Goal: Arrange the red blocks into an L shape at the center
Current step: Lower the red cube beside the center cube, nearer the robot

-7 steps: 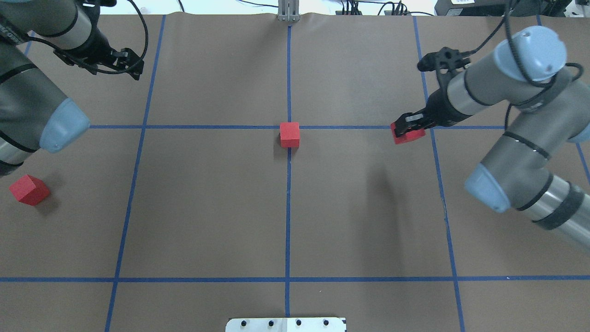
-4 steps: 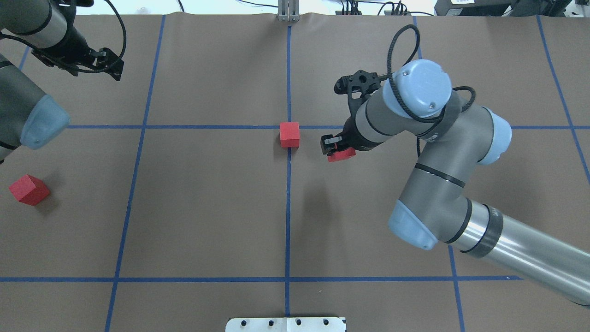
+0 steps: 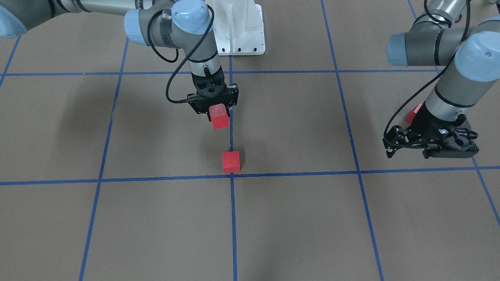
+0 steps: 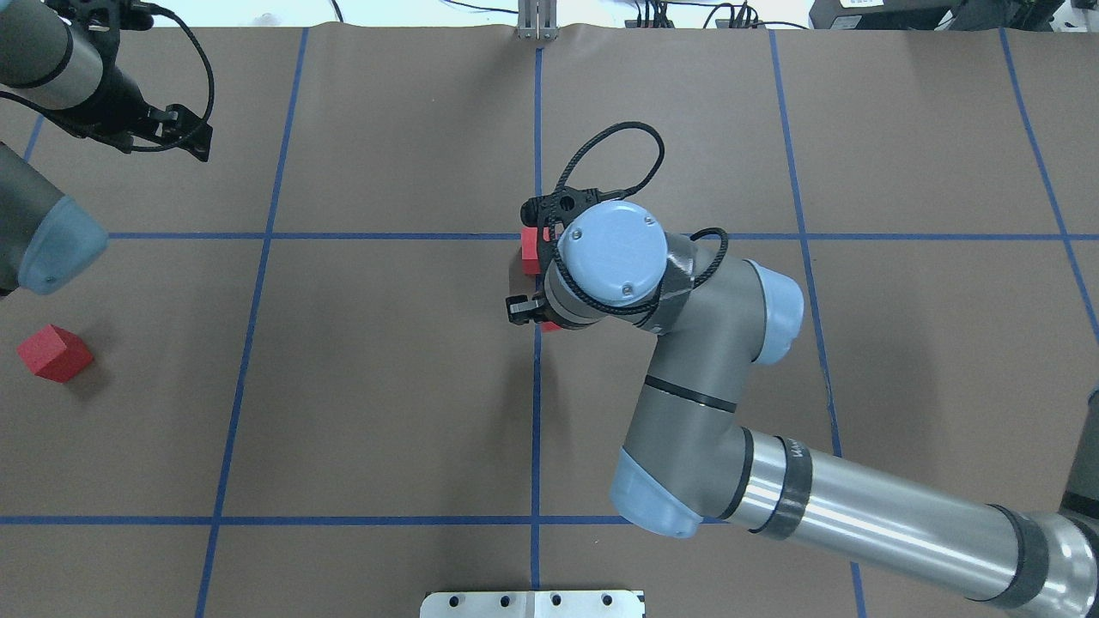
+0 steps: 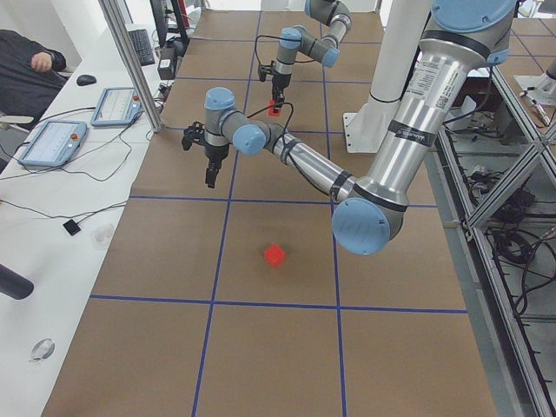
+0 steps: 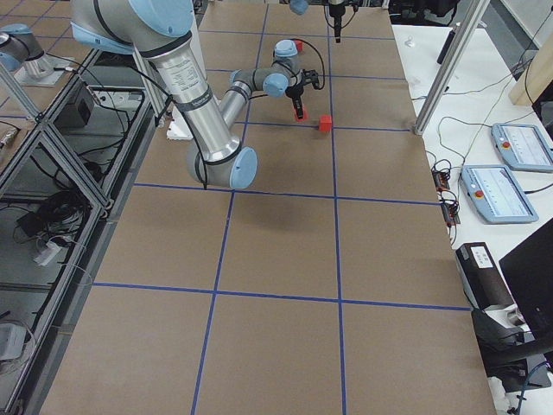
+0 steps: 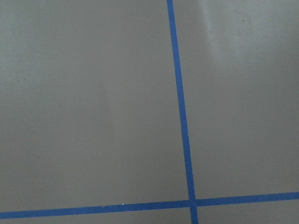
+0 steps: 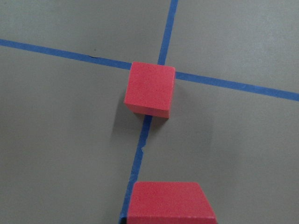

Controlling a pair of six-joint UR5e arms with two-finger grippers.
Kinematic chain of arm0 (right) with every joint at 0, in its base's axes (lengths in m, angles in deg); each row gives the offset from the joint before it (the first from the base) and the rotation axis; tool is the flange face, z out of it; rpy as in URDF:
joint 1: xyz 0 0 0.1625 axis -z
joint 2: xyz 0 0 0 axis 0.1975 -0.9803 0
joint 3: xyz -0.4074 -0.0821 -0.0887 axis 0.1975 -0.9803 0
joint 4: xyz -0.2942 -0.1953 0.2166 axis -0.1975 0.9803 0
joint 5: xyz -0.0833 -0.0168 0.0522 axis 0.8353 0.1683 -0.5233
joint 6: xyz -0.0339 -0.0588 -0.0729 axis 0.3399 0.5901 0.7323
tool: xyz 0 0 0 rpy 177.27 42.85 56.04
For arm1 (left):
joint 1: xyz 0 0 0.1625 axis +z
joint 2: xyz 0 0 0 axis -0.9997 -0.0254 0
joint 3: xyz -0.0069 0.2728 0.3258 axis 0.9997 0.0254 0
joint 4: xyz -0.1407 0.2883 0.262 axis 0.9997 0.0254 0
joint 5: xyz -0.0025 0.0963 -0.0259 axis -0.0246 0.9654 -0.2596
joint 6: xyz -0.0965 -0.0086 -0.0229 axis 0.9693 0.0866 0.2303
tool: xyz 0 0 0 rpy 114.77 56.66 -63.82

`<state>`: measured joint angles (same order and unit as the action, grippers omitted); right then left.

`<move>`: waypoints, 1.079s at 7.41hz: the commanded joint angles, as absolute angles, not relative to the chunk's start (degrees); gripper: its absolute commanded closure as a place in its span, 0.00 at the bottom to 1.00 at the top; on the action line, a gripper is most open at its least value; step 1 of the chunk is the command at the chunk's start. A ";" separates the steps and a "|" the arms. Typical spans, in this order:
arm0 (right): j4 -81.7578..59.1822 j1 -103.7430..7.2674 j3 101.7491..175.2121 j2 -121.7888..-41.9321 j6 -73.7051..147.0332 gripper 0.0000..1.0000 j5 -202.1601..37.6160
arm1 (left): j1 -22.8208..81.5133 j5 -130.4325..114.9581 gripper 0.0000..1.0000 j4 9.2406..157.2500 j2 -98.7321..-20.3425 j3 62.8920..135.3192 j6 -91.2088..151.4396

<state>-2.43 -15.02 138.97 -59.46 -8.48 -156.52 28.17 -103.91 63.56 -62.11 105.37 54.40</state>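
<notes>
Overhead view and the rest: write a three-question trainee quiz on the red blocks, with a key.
1. True or false: the right gripper holds a red block aloft.
2. How many blocks rest by the centre crossing? A) none B) one C) two
3. Fill in: the far block lies on the robot's ____ side.
Key: 1 true; 2 B, the centre block; 3 left.
</notes>
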 commanded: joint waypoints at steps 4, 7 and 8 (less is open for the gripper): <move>-9.34 -14.71 127.87 -56.09 -14.86 1.00 -151.36 | 28.51 -103.98 0.01 63.82 -62.00 104.99 54.58; -11.31 -14.97 126.26 -55.82 -14.86 1.00 -151.27 | 28.51 -103.98 0.01 64.44 -62.18 104.64 54.67; -11.31 -15.06 126.08 -55.82 -14.86 1.00 -151.27 | 28.51 -103.98 0.01 64.52 -62.18 104.64 54.67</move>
